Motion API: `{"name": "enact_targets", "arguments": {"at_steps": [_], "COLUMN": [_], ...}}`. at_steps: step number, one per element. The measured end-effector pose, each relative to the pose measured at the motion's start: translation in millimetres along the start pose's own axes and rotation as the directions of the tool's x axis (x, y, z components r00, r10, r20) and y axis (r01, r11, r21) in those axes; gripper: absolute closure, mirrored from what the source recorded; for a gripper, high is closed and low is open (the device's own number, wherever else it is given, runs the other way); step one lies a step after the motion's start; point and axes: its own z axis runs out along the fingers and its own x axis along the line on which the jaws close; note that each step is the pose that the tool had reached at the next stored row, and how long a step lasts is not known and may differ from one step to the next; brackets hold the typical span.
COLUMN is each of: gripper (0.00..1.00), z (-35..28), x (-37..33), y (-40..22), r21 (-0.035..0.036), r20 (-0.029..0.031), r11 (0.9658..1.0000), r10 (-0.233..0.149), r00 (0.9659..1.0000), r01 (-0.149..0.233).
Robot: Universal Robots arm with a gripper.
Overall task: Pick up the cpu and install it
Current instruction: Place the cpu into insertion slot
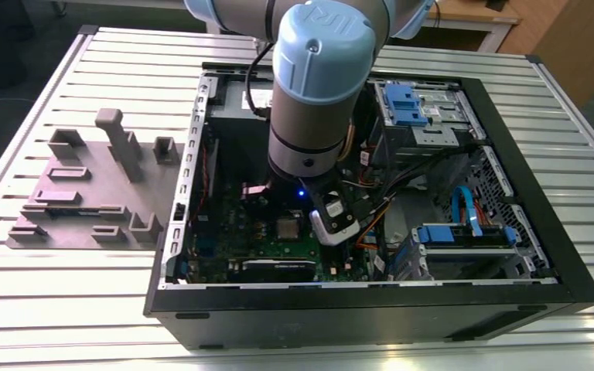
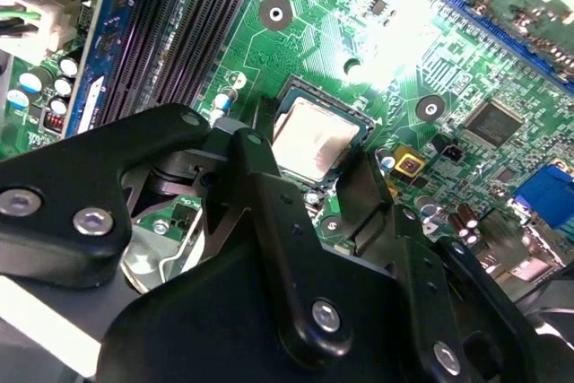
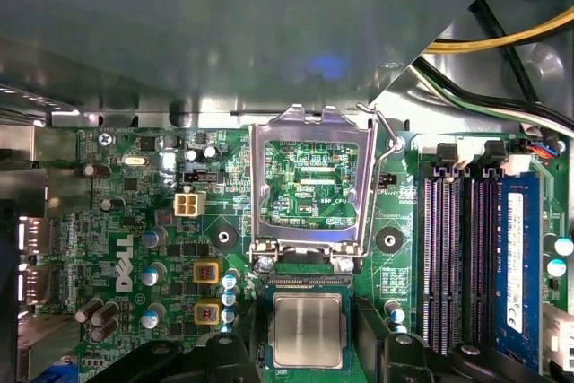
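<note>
The cpu (image 3: 308, 329) is seen lying flat in its socket (image 3: 309, 282) on the green board (image 3: 134, 221), just beside the opened metal frame (image 3: 311, 125). The gripper (image 2: 305, 157) is held spread over it, grasping nothing. The cpu is judged light, stiff and fragile; it is best taken by two opposite edges.

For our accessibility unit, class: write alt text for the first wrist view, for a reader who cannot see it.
A silvery square cpu lies in its socket on a green motherboard, with the open gripper straddling it. The hinged metal frame is swung open beside the socket.
</note>
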Motion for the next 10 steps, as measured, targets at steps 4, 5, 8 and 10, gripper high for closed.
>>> {"name": "enact_targets", "arguments": {"at_steps": [4,5,8,10], "gripper": [0.47,0.53,0.53,0.53], "z": [0.0,0.0,0.0,-0.1], "x": [0.0,0.0,0.0,0.0], "y": [0.0,0.0,0.0,0.1], "r21": [0.0002,0.0001,-0.0001,-0.0004], "r20": [0.0001,0.0,0.0001,0.0002], "r11": [1.0,1.0,1.0,1.0], "r10": [0.0,0.0,0.002,0.002], "r00": [1.0,1.0,1.0,1.0], "r01": [0.0,0.0,-0.002,-0.002]}}
